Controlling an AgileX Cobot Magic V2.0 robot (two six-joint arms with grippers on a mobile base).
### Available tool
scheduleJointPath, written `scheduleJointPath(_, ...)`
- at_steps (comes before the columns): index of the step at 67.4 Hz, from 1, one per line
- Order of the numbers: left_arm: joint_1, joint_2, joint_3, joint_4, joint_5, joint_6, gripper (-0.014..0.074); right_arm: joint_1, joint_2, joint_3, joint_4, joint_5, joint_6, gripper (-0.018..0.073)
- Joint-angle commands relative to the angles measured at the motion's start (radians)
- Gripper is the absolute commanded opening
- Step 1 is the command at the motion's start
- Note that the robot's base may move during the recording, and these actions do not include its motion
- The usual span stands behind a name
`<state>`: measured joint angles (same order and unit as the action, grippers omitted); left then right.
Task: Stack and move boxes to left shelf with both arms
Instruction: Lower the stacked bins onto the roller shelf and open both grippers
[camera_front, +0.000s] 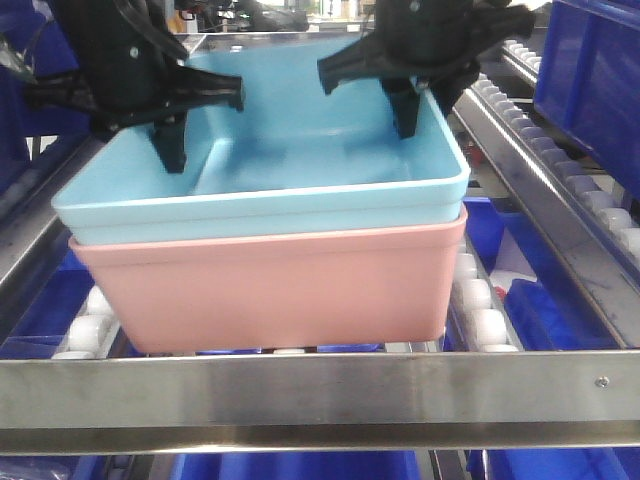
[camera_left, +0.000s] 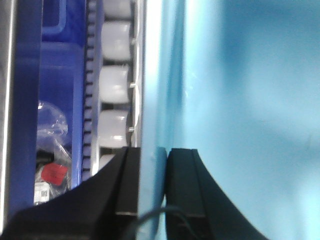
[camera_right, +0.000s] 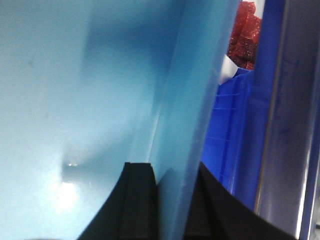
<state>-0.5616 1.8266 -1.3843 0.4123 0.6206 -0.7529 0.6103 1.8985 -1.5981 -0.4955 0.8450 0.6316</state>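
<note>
Front view: light blue box (camera_front: 300, 150) nested in pink box (camera_front: 270, 290), stack resting on white rollers (camera_front: 485, 310) of left shelf (camera_front: 320, 390), just behind flat steel front bar. Left hand (camera_front: 175, 125) over blue box's left wall, right hand (camera_front: 405, 95) over right wall; grip not readable from here.

Left wrist view, closer: left hand's black fingers (camera_left: 127, 185) clamped on either side of blue box's wall, rollers and dark blue bin (camera_left: 55, 100) beyond.

Right wrist view: right hand's fingers (camera_right: 137, 200) likewise pinching blue wall; dark blue bin and red items (camera_right: 245, 30) alongside.
</note>
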Motion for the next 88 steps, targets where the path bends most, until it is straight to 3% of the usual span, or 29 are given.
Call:
scheduleJointPath(1,-0.01,-0.046,-0.047,0.012,-0.155,-0.012,-0.0008,0.014,-0.051,-0.042,-0.004,-0.116,-0.036,0.0056)
scheduleJointPath(9,-0.01,-0.046,-0.047,0.012,-0.155,-0.012,0.0044,0.014,-0.051,-0.043,-0.005,-0.108,-0.036,0.0061)
scheduleJointPath(18,-0.01,-0.046,-0.047,0.012,-0.153,-0.012,0.0216,0.014,-0.051,-0.055,-0.005,-0.084,-0.036,0.0112)
scheduleJointPath(23,-0.01,-0.046,-0.047,0.012,-0.148,-0.012,0.0312,0.014,-0.051,-0.064,-0.005,-0.062,-0.037,0.022)
scheduleJointPath(27,-0.01,-0.05,-0.047,0.012,-0.144,-0.012,0.0398,0.014,-0.051,-0.071,-0.009,-0.041,-0.037,0.0358)
scheduleJointPath(35,-0.01,-0.059,-0.047,0.012,-0.135,-0.012,0.0496,0.014,-0.052,-0.072,-0.031,-0.004,-0.037,0.061)
scheduleJointPath(37,-0.01,-0.062,-0.047,0.012,-0.132,-0.012,0.051,0.014,-0.052,-0.072,-0.033,0.005,-0.037,0.0637)
scheduleJointPath(61,-0.01,-0.084,-0.116,0.013,0.017,-0.001,0.0523,0.014,-0.083,-0.072,-0.034,0.052,-0.037,0.0624)
scheduleJointPath(88,-0.01,-0.163,-0.207,0.003,0.199,0.122,0.0519,0.015,-0.219,-0.072,-0.033,0.043,-0.037,0.0613)
